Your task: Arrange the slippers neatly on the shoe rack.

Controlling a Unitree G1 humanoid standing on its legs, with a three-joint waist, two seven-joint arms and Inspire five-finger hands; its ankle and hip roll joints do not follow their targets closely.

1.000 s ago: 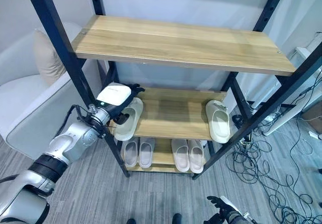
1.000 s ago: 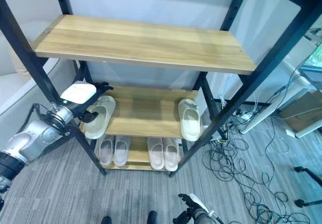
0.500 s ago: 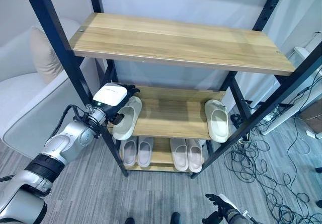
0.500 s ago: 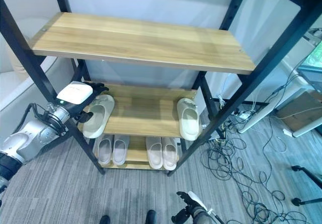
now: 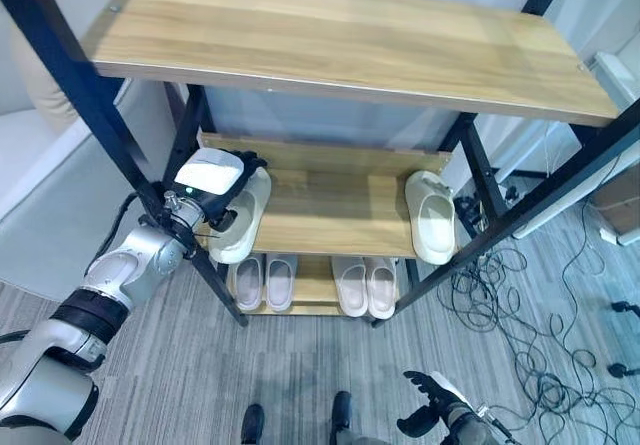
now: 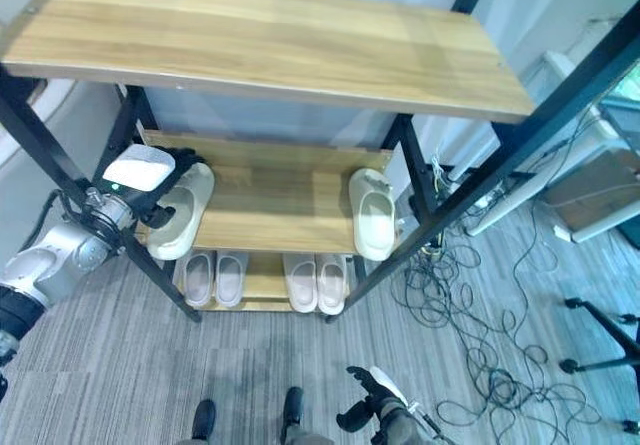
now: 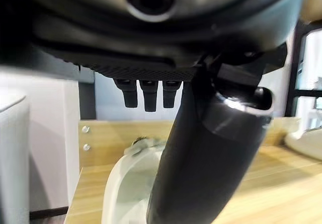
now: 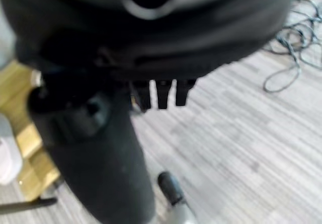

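Not yet gripping the light, soft foam slipper (image 5: 238, 220) at its rim, my left hand (image 5: 210, 180) fingers hang open just above it on the middle shelf (image 5: 340, 215).

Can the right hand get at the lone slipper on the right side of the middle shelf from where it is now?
Probably not yet: the right hand hangs low near the floor, well short of the slipper. The rack's front post crosses just beside it.

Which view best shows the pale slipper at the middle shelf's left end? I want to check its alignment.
The left eye view: the pale cream slipper lies partly covered, heel overhanging the wooden middle shelf, by the left hand. The right eye view matches; the left wrist view shows part.
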